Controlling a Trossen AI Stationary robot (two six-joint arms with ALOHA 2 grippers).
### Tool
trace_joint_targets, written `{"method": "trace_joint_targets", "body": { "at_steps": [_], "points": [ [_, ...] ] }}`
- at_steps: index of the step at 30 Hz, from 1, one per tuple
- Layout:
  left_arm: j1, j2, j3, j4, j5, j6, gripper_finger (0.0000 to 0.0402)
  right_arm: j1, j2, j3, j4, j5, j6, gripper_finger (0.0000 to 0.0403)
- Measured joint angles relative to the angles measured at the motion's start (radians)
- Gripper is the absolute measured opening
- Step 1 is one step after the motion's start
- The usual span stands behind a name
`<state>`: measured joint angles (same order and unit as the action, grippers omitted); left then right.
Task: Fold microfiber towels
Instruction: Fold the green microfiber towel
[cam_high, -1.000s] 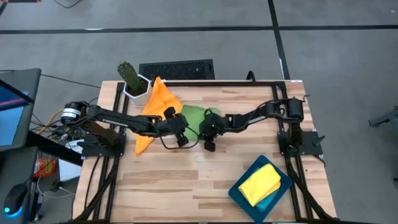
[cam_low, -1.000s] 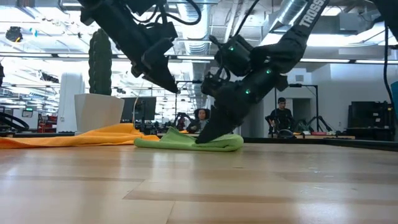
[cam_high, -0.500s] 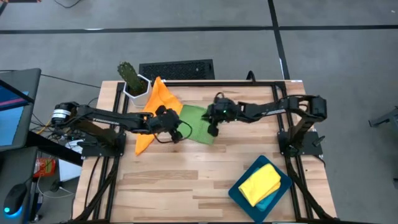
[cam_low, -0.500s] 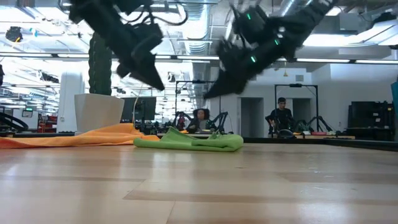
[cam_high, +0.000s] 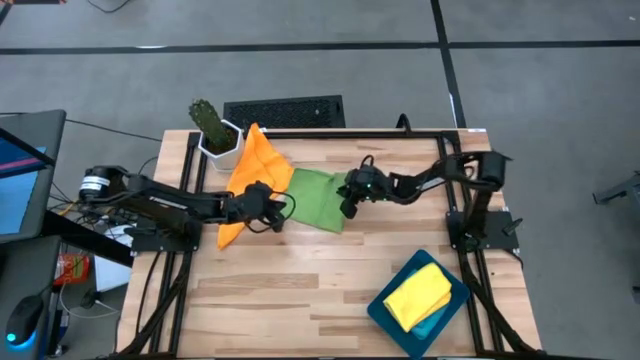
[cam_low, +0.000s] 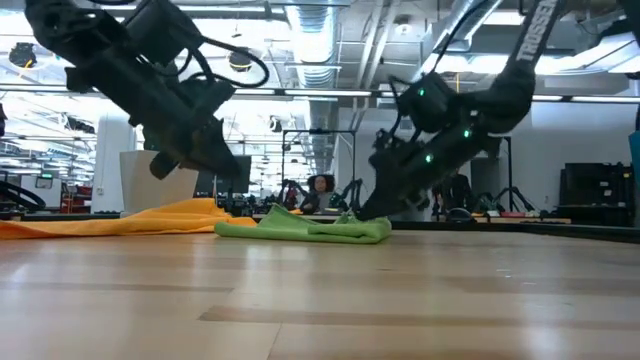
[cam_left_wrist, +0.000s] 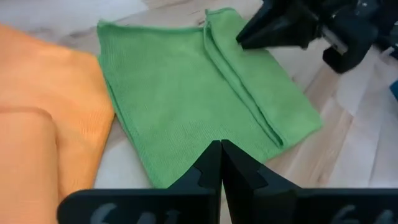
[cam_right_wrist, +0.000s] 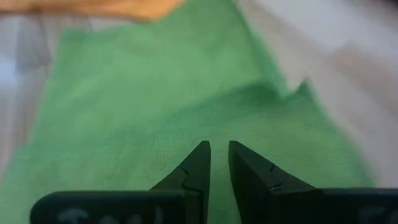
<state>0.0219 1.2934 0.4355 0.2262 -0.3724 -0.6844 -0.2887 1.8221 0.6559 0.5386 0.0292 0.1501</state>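
Four towels show on the worktop (cam_high: 300, 290). From the left: one orange towel (cam_high: 252, 165) lies spread beside a potted cactus (cam_high: 208, 122) near the back edge. The left claw (cam_high: 276, 215), fingers pressed together and holding nothing, hovers at the seam where orange meets green. One green towel (cam_high: 315, 198) lies folded flat in the middle, its doubled edge toward the right claw (cam_high: 349, 205), which hangs over that edge with fingers slightly parted, pinching nothing. One yellow towel (cam_high: 418, 295) rests folded on a light-blue one in a teal tray (cam_high: 385, 312) at the front right corner. The front left stays bare wood.
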Motion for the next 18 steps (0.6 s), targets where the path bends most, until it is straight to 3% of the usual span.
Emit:
{"method": "trace_joint_targets", "body": {
  "at_steps": [5, 8, 15, 18],
  "points": [
    [0.0, 0.062, 0.0, -0.003, 0.0, -0.023, 0.0, 0.0, 0.085, 0.032, 0.023, -0.001, 0.057, 0.0081],
    [0.0, 0.108, 0.0, -0.001, -0.014, -0.082, 0.0, 0.0, 0.069, 0.04, 0.002, -0.013, 0.059, 0.0081],
    [0.002, 0.133, 0.0, -0.102, -0.068, -0.341, 0.0035, 0.005, -0.164, 0.041, -0.06, -0.014, -0.008, 0.0081],
    [0.001, 0.133, 0.0, -0.133, -0.068, -0.382, 0.006, 0.013, -0.245, 0.04, -0.099, 0.009, -0.039, 0.0081]
  ]
}}
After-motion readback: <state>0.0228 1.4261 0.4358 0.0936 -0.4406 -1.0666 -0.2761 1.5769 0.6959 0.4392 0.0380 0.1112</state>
